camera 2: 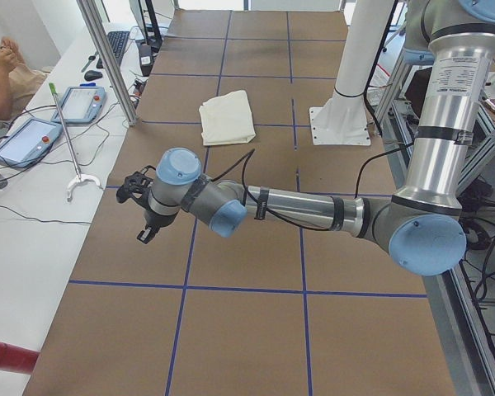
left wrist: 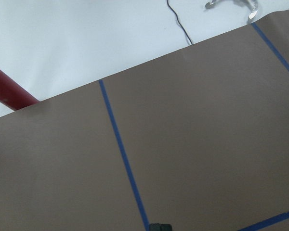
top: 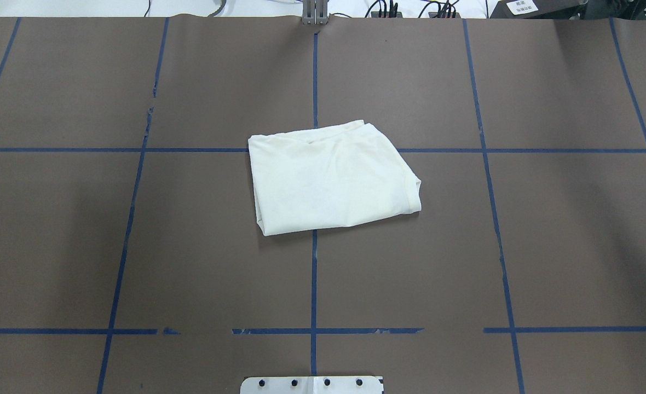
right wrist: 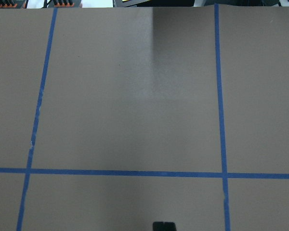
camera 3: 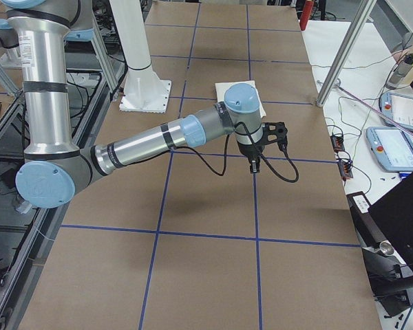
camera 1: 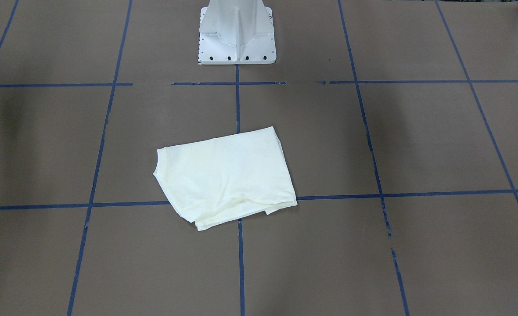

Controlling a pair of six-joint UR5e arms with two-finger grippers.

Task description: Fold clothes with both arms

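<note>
The cream-white T-shirt [camera 1: 226, 175] lies folded into a compact rectangle at the middle of the brown table; it also shows in the overhead view [top: 331, 178]. Its print is hidden. In the exterior left view the shirt [camera 2: 227, 117] lies far beyond my left gripper [camera 2: 144, 235], which hangs over bare table near the left end, fingers pointing down. In the exterior right view my right gripper [camera 3: 253, 167] hangs over bare table in front of the shirt [camera 3: 227, 87], whose near part the wrist hides. Both grippers are shut. Neither holds anything.
The white pedestal base [camera 1: 237, 35] stands behind the shirt. Blue tape lines [top: 313, 273] grid the table. Teach pendants [camera 2: 33, 136] and cables lie on the white bench beside the table. A red tube [left wrist: 9, 94] lies off the table's left end. Metal posts [camera 2: 107, 58] stand at the edge.
</note>
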